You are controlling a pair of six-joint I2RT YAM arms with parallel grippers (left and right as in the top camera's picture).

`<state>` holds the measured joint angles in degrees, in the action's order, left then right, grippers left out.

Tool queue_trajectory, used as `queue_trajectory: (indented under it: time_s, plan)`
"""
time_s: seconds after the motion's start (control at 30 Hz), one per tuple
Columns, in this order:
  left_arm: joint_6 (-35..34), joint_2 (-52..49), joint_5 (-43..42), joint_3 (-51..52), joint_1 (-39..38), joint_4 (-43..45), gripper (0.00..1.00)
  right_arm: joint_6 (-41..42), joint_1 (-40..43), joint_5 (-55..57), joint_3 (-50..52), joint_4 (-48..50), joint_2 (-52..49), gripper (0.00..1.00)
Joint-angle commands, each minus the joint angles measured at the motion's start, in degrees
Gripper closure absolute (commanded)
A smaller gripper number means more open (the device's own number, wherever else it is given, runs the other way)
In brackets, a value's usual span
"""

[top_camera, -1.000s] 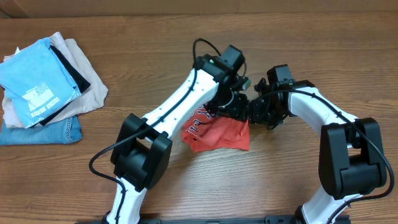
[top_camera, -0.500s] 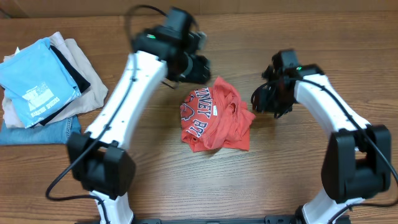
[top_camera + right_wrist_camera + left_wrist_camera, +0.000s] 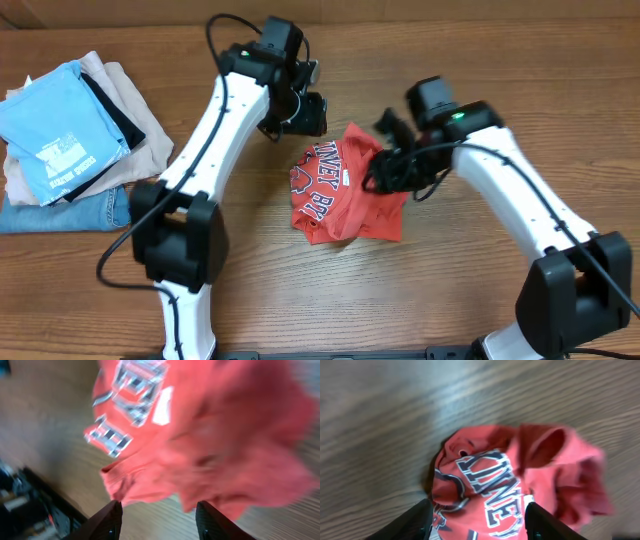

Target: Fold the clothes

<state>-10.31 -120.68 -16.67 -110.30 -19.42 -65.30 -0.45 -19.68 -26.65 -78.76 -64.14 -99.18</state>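
The red T-shirt (image 3: 345, 195) lies crumpled at the middle of the desk (image 3: 500, 60), away from every edge; the left end effector (image 3: 477, 507) hangs wide and empty by its far side, the right end effector (image 3: 159, 505), also parted and empty, hovers over its right side. A pinch here could grab stacked layers, worsening the bunch

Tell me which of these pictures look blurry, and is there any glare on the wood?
Overhead view: mostly crisp, only the right arm looks smeared. Left wrist view: soft focus on the red shirt, with a pale glare streak across the table. Right wrist view: heavily smeared throughout.
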Motion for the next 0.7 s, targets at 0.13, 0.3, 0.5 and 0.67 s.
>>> queue_trajectory:
  time_s: [0.13,0.3,0.5,0.67]
  plan:
    - [1.11,-5.92,0.59,-0.42,-0.20,-3.19,0.39,1.16,-8.87,11.10,4.28,1.38,0.04,0.44]
    - [1.11,-6.08,0.61,-0.42,-0.22,-3.21,0.38,2.40,-11.10,11.23,8.04,5.03,0.04,0.44]
    - [1.11,-6.10,0.59,-0.13,-0.48,-3.21,0.37,8.46,-11.47,15.08,11.50,10.93,-0.07,0.44]
    - [1.11,-6.10,0.59,2.49,-1.46,-1.77,0.37,9.16,-11.47,15.41,12.39,12.31,-0.55,0.73]
